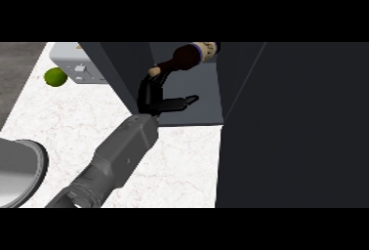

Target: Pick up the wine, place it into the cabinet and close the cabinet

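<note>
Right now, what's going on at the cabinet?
One robot hand is reaching up into the open cabinet. The wine bottle lies tilted inside, cork end toward the hand; the fingertips are at its neck, but whether they pinch it cannot be told. The dark cabinet door stands open at the view's right, so closing is not yet done. A lime lies on the counter at the left, beside a grey appliance.

A white marbled counter (65, 114) carries a green lime (55, 77) beside a grey toaster (81, 66) at its far left, with a dark cabinet (288, 127) standing on it.
</note>
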